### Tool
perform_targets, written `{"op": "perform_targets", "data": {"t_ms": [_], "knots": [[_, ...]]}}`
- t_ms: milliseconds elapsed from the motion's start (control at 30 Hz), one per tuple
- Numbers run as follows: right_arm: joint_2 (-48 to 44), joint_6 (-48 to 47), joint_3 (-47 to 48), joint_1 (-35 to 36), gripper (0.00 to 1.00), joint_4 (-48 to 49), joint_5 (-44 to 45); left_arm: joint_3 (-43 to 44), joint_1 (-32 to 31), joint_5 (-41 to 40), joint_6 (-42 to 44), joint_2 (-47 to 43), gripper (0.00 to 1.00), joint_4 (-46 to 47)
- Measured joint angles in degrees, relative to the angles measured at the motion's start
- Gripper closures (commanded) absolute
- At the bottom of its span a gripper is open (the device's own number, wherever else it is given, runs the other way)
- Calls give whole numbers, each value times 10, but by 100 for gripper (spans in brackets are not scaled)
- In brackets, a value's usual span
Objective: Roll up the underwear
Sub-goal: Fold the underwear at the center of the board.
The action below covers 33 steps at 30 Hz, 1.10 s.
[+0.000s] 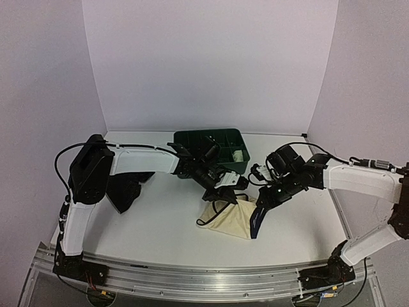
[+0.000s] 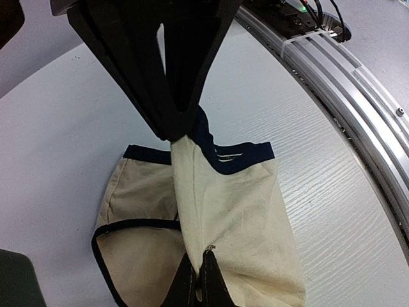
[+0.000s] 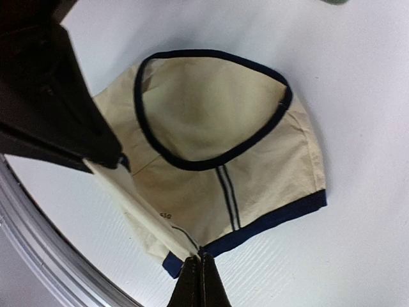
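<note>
The cream underwear point(image 1: 229, 219) with dark edging lies partly lifted off the white table, in front of the tray. My left gripper point(image 2: 203, 254) is shut on a fold of its cream cloth, also seen from above point(image 1: 218, 198). My right gripper point(image 3: 200, 256) is shut on the navy waistband's corner point(image 3: 176, 261), to the garment's right in the top view point(image 1: 262, 206). The cloth stretches taut between the two grippers. A leg opening with dark trim point(image 3: 211, 105) faces the right wrist camera. A small pale mint-white roll point(image 1: 238, 155) lies in the tray.
The dark green compartmented tray point(image 1: 192, 142) stands at the back middle, just behind the left gripper. A black shape point(image 1: 124, 190) lies on the table under the left forearm. The metal rail point(image 2: 358, 96) runs along the table's near edge.
</note>
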Motion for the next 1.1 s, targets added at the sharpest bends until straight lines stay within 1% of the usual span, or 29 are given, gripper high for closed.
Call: {"op": "perform_targets", "data": {"t_ms": [133, 433, 833, 1100], "knots": [[23, 31, 20, -6, 100, -17, 57, 1, -1, -17, 0, 0, 100, 13], [56, 74, 50, -21, 100, -39, 132, 10, -2, -41, 10, 14, 100, 72], [135, 118, 72, -51, 100, -43, 181, 9, -2, -68, 32, 62, 100, 151], [154, 138, 72, -74, 100, -16, 195, 21, -1, -87, 26, 90, 100, 191]]}}
